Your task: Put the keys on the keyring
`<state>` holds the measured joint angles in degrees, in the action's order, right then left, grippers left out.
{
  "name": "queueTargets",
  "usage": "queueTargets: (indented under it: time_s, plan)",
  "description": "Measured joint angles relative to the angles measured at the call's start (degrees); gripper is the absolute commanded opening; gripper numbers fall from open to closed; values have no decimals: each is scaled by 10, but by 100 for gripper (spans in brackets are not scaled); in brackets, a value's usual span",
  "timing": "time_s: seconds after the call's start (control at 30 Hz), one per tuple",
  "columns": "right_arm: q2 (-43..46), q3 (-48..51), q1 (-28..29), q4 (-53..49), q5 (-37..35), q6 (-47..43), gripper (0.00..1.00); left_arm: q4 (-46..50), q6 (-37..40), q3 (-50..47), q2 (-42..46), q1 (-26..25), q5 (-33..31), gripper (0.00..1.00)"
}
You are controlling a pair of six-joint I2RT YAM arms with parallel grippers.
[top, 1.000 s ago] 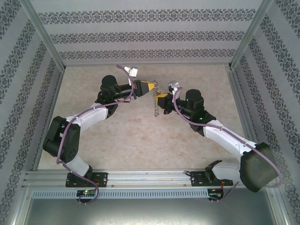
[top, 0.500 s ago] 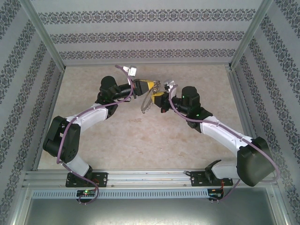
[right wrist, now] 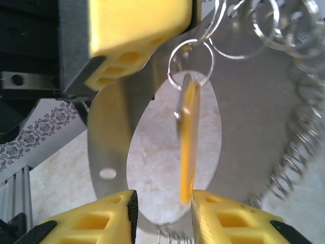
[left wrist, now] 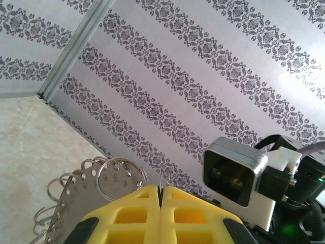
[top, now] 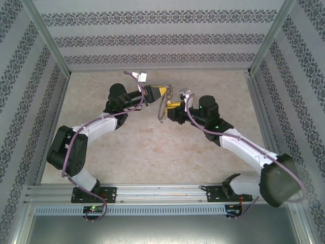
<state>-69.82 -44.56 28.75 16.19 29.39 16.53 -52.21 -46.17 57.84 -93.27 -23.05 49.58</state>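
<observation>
Key dangles between my parted right claw's fingers

My left claw (left wrist: pixel 160 197) is pinched shut on the keyring (right wrist: pixel 105 137), which hangs over the tabletop (top: pixel 152 157); my right claw (right wrist: pixel 162 216) stands narrowly parted, gripping nothing; the key (right wrist: pixel 189 147) hangs edge-on from a small ring (right wrist: pixel 190 61) just by the left claw, its lower end beside my right claw's inner finger; pulling away crookedly could snag it, swing the keyring and, I judge, tug the thin metal from my left pinch.
</observation>
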Motion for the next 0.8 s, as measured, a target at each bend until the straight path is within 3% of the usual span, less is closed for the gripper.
queueTargets:
  time_s: [0.17, 0.33, 0.53, 0.8]
  plan:
    - [81, 18, -30, -17, -3, 28, 36, -1, 0, -11, 0, -2, -26, 0]
    - [102, 9, -63, -4, -11, 76, 37, -1, -10, -24, 0, -2, -56, 0]
    - [23, -45, -98, 54, 24, 168, 36, -1, -24, -34, 2, -10, -86, 0]
    - [-81, -67, -103, 202, 87, 314, 35, -1, -32, -39, 10, -29, -111, 0]
